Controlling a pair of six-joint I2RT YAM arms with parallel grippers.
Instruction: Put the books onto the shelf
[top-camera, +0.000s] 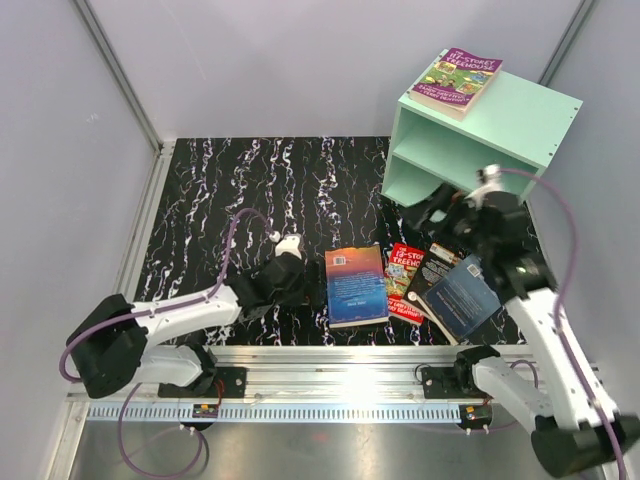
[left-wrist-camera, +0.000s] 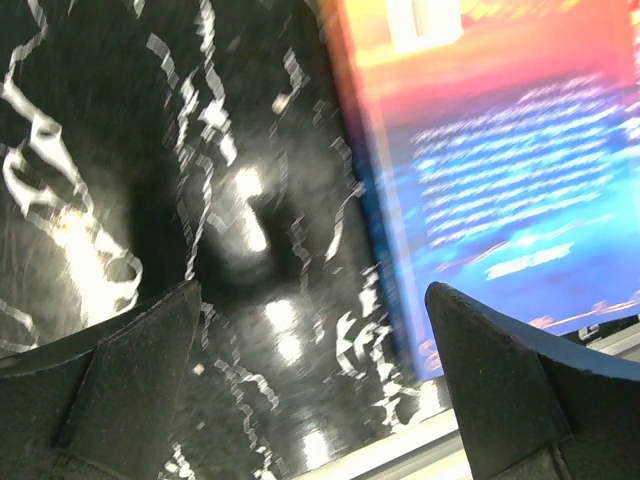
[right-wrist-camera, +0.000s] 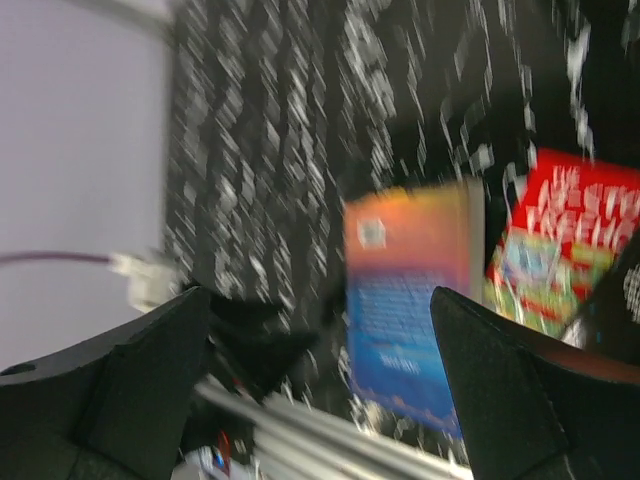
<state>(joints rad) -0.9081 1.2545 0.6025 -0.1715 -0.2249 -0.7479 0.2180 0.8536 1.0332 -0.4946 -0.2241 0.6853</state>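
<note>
Pale lilac walls (top-camera: 300, 60) enclosed a black table (top-camera: 250, 190) veined with white. The mint shelf (top-camera: 520, 120) stood far right, with a purple-green book (top-camera: 457, 82) flat on its top. Near the front lay a blue-orange book (top-camera: 356, 285), a red book (top-camera: 405, 277) reading "13-Storey Treehouse", and a dark book (top-camera: 462, 295). The left gripper (left-wrist-camera: 310, 300) and right gripper (right-wrist-camera: 320, 300) gaped wide, holding nothing.

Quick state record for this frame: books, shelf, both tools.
shelf: mint-green, far right, two open compartments, no book visible inside
purple-green book: flat on top of the shelf
blue-orange book: flat on table, centre
red book: right of it, overlapped by dark book
left tool: open, beside blue-orange book, holding nothing
right tool: open, above the table books, holding nothing
</note>
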